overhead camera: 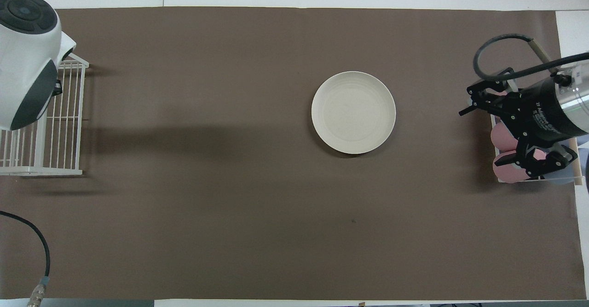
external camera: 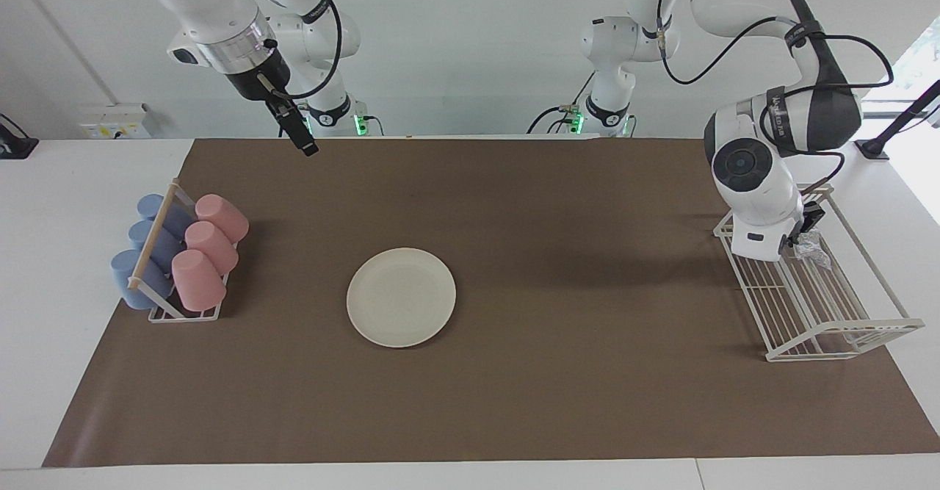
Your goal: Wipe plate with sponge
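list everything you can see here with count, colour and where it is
plate: one, cream-white, on the brown mat near the table's middle, nothing on it
sponge: one, silvery-white, at the left gripper's tips in the wire rack
wire rack: one, white, at the left arm's end of the table
cups: six, three pink and three blue, lying in a cup rack at the right arm's end
cup rack: one, white with a wooden bar, holding the cups
mat: one, brown, covering most of the white table
left gripper: one, black fingers, down in the wire rack at the sponge
right gripper: one, black, open, raised over the cups, waiting
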